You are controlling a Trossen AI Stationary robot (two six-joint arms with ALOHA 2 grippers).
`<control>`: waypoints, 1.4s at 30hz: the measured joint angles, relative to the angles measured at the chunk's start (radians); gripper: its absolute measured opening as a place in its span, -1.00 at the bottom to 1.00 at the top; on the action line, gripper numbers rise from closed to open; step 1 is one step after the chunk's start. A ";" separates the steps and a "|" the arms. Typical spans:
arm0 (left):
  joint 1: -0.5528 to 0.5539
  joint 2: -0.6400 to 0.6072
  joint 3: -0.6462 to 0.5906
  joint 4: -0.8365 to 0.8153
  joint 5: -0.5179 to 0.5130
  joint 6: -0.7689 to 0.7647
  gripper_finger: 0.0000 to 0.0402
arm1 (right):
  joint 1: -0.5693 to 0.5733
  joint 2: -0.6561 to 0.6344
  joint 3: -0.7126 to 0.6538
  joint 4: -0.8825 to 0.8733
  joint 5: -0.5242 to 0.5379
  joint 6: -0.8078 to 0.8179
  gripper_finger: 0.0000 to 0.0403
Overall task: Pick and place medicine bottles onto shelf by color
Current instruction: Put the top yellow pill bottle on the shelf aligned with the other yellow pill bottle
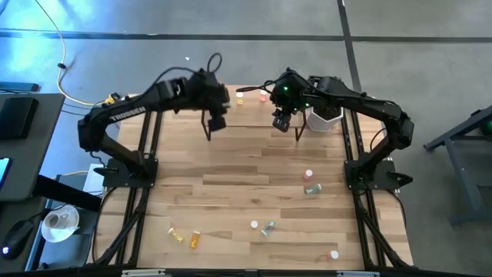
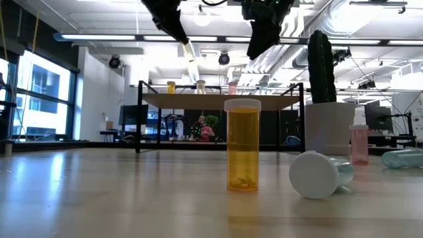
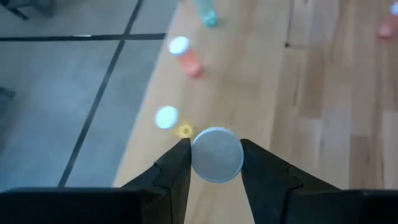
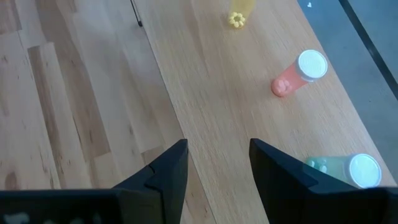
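The left gripper [image 3: 211,155] is clamped on a white-capped bottle [image 3: 216,154], carrying it above the shelf [image 3: 273,81]; below and ahead of its fingers a pink bottle [image 3: 185,53] and a white-capped one [image 3: 166,117] already stand, so this looks like the placing step. The right gripper [image 4: 217,165] hangs nearby, jaws apart and empty. Next, I judge, the left arm must lower over its colour's spot and release.
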 joint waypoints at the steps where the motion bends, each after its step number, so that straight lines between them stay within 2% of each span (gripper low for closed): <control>1: 0.009 0.012 0.026 -0.016 0.003 0.000 -0.42 | 0.000 0.000 0.000 0.002 0.000 0.000 -0.19; 10: 0.029 0.157 0.234 -0.144 0.017 -0.002 -0.42 | 0.000 0.000 0.000 0.004 0.000 0.003 -0.19; 16: 0.041 0.263 0.312 -0.231 0.074 -0.010 -0.42 | -0.001 -0.001 0.000 0.004 0.003 0.003 -0.19; 27: 0.051 0.372 0.318 -0.255 0.074 0.016 -0.42 | 0.000 -0.001 0.000 0.005 0.003 0.003 -0.19; 38: 0.084 0.393 0.318 -0.270 0.077 0.030 -0.42 | 0.000 -0.001 0.000 0.004 0.018 0.004 -0.19; 42: 0.095 0.393 0.319 -0.266 0.157 0.035 -0.42 | 0.000 -0.001 0.000 0.004 0.018 0.004 -0.19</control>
